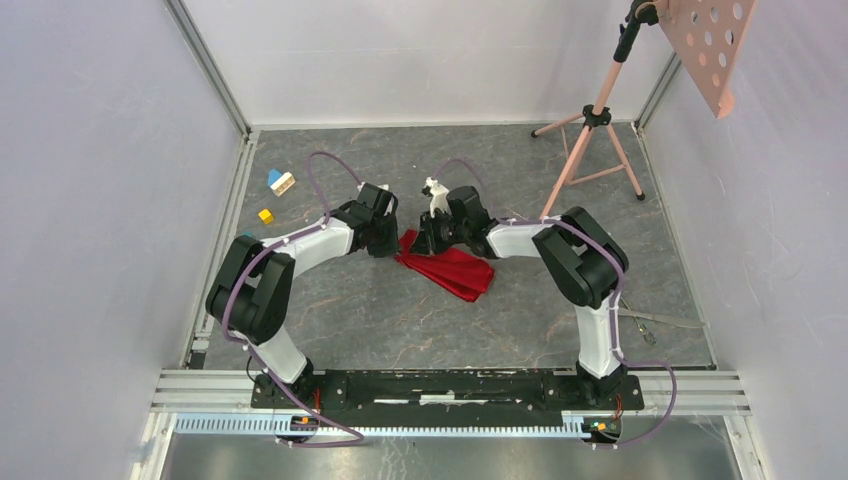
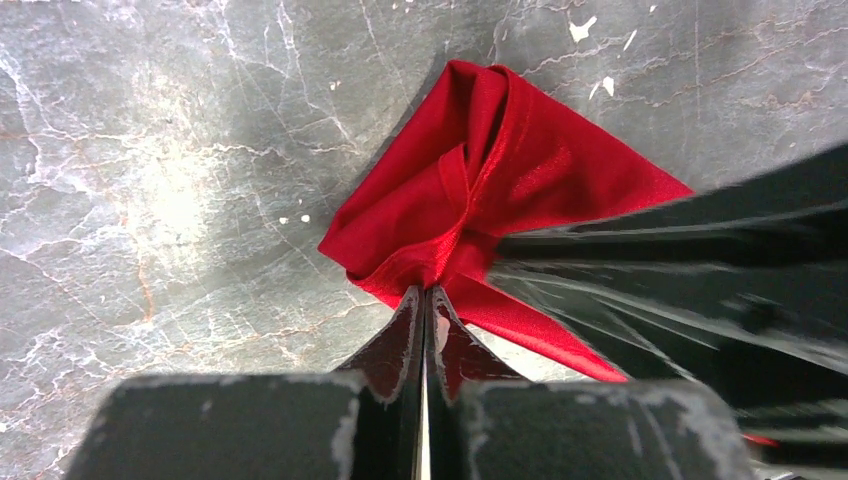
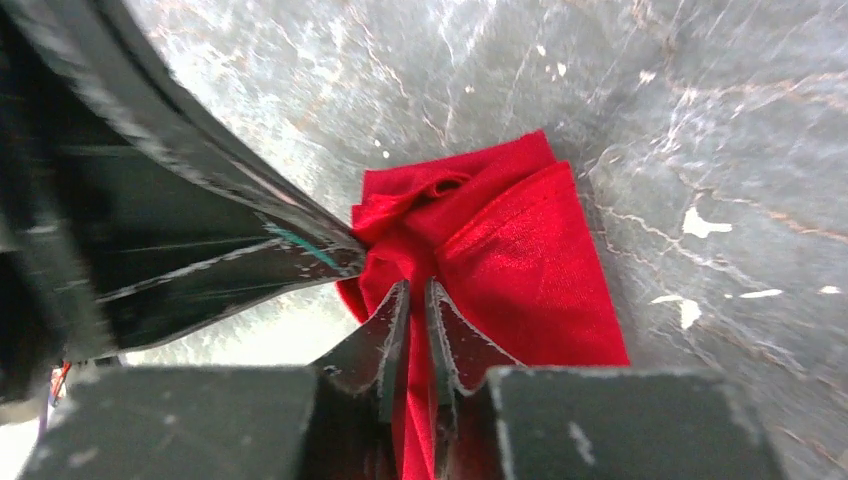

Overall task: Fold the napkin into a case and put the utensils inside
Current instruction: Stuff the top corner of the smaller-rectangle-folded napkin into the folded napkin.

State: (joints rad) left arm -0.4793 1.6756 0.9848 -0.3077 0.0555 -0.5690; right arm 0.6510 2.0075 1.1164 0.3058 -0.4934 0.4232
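Note:
The red napkin [image 1: 455, 270] lies bunched and partly folded on the grey marbled table in the middle of the top view. Both grippers meet at its far left corner. My left gripper [image 2: 427, 290] is shut, its tips pinching a gathered fold of the napkin [image 2: 520, 170]. My right gripper [image 3: 417, 285] stands with its jaws nearly together and a strip of the napkin [image 3: 510, 260] running between them. In the top view the left gripper [image 1: 398, 240] and right gripper [image 1: 418, 245] almost touch. Slim silver utensils [image 1: 668, 321] lie at the right, beside the right arm.
Small coloured toy blocks [image 1: 281, 181] and a yellow block [image 1: 265, 215] sit at the far left. A pink tripod stand [image 1: 592, 120] rises at the back right. White walls and metal rails fence the table.

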